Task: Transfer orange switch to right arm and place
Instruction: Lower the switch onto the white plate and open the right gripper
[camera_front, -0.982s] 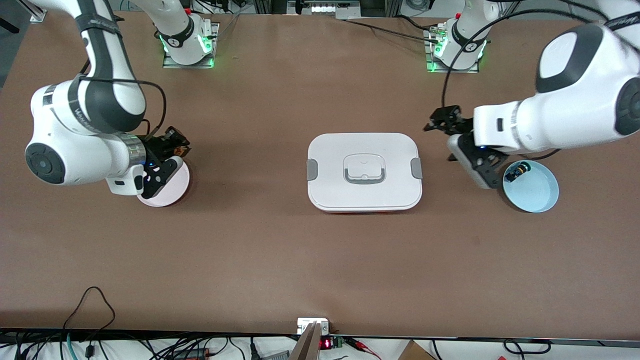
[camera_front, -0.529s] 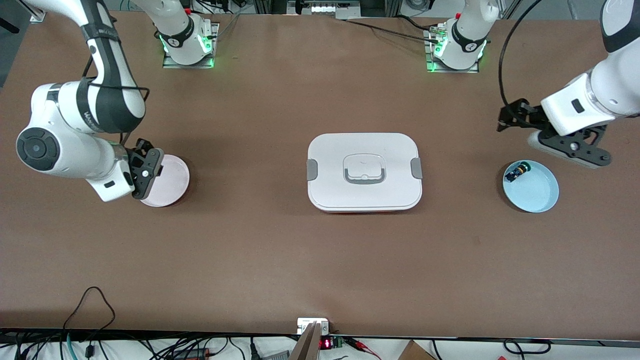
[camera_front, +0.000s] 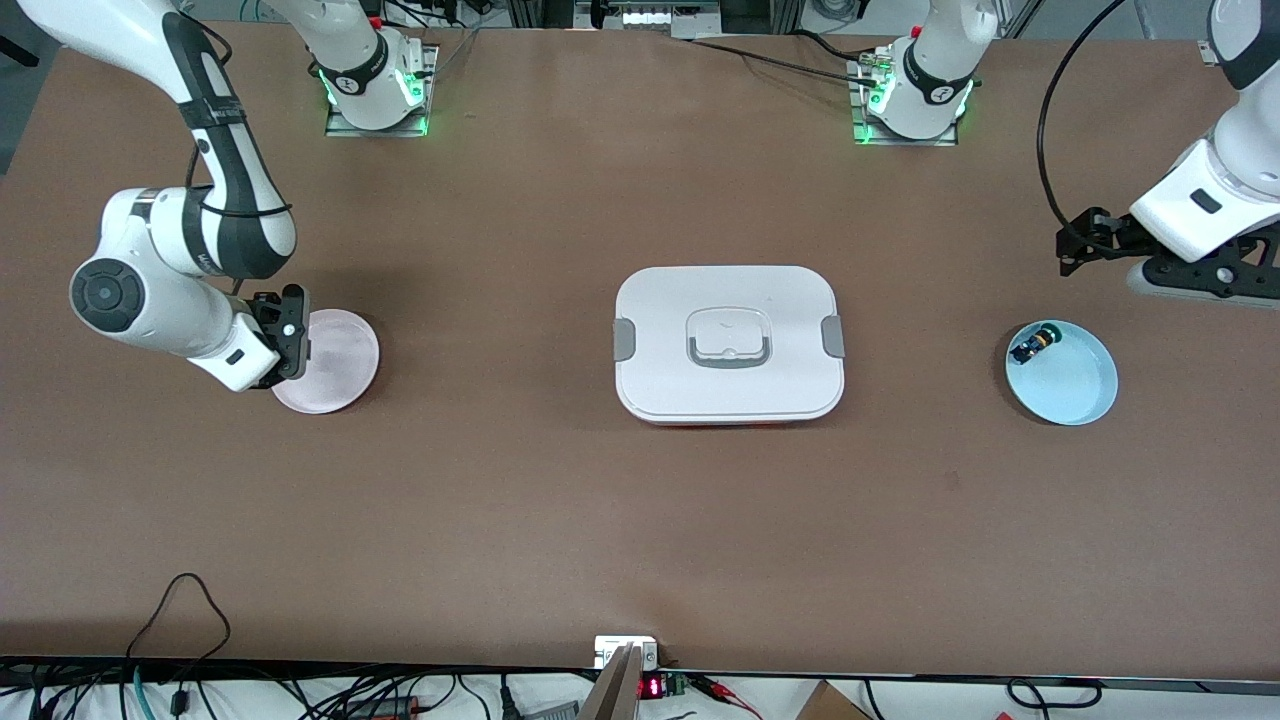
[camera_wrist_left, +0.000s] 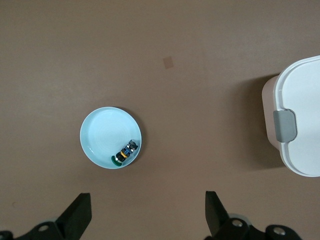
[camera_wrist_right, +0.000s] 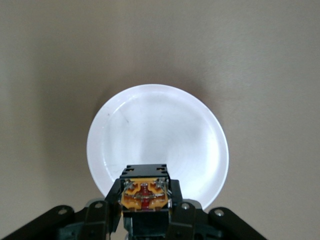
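Note:
My right gripper (camera_front: 292, 335) is shut on the orange switch (camera_wrist_right: 145, 192), whose tan-orange base faces the right wrist camera. It holds the switch over the edge of the pink plate (camera_front: 340, 365) toward the right arm's end of the table; the plate looks white in the right wrist view (camera_wrist_right: 157, 135). In the front view the switch is hidden by the fingers. My left gripper (camera_front: 1215, 280) is open and empty, up over bare table beside the blue bowl (camera_front: 1090, 400), with its fingers wide apart in the left wrist view (camera_wrist_left: 147, 220).
The blue bowl (camera_wrist_left: 95, 135) holds a black switch with a green cap (camera_front: 1032, 345), also in the left wrist view (camera_wrist_left: 125, 152). A white lidded box with a grey handle (camera_front: 728, 345) stands mid-table, its end in the left wrist view (camera_wrist_left: 300, 120).
My left gripper has stayed high and pulled back toward the left arm's end of the table. My right arm has turned, bringing the gripper down to the pink plate's edge.

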